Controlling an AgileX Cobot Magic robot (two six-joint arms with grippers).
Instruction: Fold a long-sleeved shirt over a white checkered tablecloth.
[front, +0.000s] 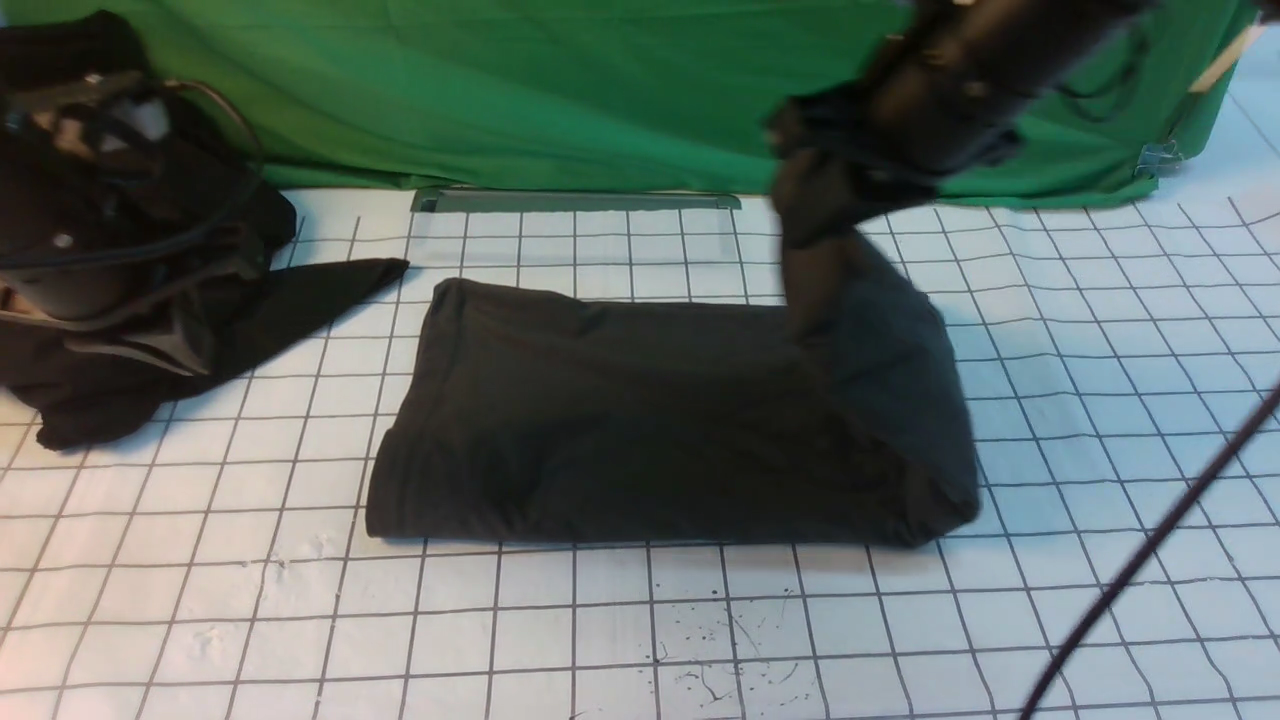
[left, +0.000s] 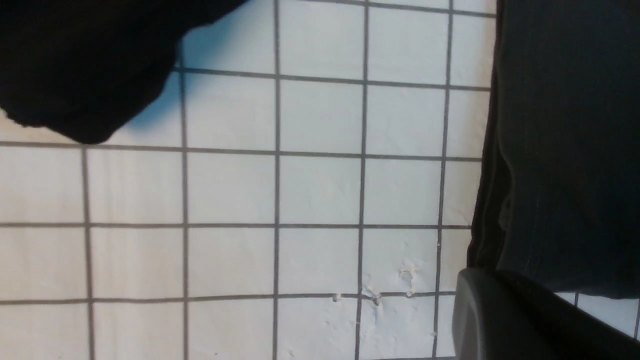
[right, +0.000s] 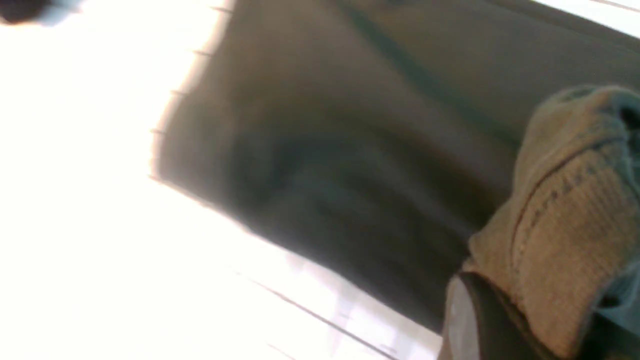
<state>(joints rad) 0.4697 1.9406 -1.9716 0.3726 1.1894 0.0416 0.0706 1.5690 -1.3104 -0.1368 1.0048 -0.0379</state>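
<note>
We find the long-sleeved shirt (front: 660, 420) lying folded into a broad rectangle on the middle of the white checkered tablecloth (front: 640, 630). Above the tablecloth's far right part, the right gripper (front: 865, 150) has its jaws clamped on a bunched piece of the shirt, and that piece rises from the fold's far right corner. The left gripper (left: 505, 320) has its jaws pressed together and hangs over the tablecloth's left side. A black heap of cloth (front: 130, 330) sits at the tablecloth's far left corner. A green cloth (front: 560, 90) runs along the tablecloth's far edge.
</note>
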